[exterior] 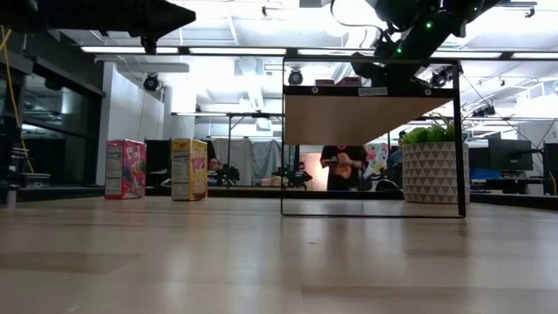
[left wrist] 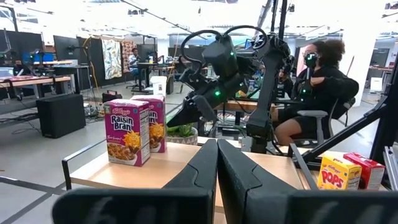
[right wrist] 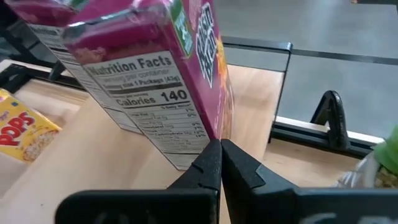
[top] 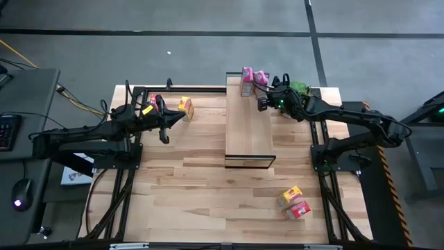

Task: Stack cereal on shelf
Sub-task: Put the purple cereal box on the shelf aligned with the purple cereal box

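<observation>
From the high view, the shelf (top: pixel 250 125) is seen standing in the middle of the bench (top: pixel 208 187), with two pink cereal boxes (top: pixel 252 78) set side by side at its far end, presumably so that the near part is kept free for the rest. The right gripper (top: pixel 263 104) is held just beside those boxes, over the shelf; the left gripper (top: pixel 164 136) waits over the bench on the other side, near a red box (top: pixel 148 111) and a yellow box (top: pixel 186 107). Another yellow and red pair (top: pixel 295 203) lies near the front right corner, well apart from the shelf.

In the low view, the shelf's raised board and dark frame are shown, which cannot be judged from above; a potted plant (exterior: pixel 434 166) is seen behind it.

In the left wrist view, its own fingers (left wrist: pixel 233 180) are seen pressed together on nothing, and a seated person (left wrist: pixel 314 87) is shown beyond the bench.

In the right wrist view, the fingers (right wrist: pixel 208 165) are closed and empty, touching or nearly touching the lower edge of a pink box; which cannot be told.
</observation>
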Controlling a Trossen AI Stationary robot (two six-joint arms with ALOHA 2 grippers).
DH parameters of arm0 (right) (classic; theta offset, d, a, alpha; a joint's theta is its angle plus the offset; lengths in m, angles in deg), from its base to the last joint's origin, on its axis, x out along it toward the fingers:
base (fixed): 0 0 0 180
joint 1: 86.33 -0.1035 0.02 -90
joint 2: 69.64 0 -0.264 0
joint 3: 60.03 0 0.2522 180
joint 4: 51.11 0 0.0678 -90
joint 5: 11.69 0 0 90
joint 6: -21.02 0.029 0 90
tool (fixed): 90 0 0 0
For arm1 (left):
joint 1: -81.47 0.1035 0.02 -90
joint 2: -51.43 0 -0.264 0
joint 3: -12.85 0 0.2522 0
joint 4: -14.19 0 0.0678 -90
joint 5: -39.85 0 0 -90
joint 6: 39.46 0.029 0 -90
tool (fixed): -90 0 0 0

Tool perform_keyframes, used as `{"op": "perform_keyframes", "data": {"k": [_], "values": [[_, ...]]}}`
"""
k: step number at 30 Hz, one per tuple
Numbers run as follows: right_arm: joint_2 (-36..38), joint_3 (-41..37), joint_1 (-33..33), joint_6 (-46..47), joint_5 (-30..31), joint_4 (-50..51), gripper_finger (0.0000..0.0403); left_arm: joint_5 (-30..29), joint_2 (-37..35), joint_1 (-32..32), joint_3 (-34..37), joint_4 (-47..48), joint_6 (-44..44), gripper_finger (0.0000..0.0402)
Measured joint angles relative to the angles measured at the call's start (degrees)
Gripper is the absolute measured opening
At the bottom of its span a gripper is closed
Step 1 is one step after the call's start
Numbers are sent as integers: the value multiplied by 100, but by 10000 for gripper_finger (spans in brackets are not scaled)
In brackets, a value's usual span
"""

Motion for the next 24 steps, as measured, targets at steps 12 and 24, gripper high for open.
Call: {"op": "perform_keyframes", "data": {"k": [12, 24], "values": [[0, 0, 0, 36, -184, -39, 0, 1, 0, 0, 0, 1, 0, 3], [0, 0, 0, 83, -259, -77, 0, 2, 0, 0, 0, 1, -2, 3]]}}
